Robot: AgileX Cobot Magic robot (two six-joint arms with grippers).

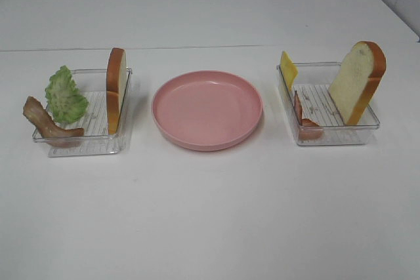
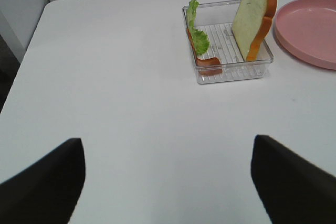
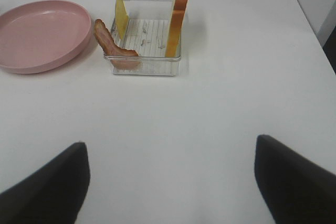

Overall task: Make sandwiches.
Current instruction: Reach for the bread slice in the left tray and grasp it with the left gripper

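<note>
Pink plate (image 1: 207,111), green lettuce (image 1: 65,96), yellow cheese (image 1: 288,68), red-brown bacon (image 1: 46,121), 2 white/orange-crust bread slices (image 1: 357,80).

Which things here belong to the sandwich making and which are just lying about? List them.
For the job: left bread slice, right bread slice, lettuce leaf, left bacon strip, right bacon strip, cheese slice.
Lying about: pink plate, left clear tray, right clear tray.

Bright, even overhead light; soft shadows, slightly hazy pictures
</note>
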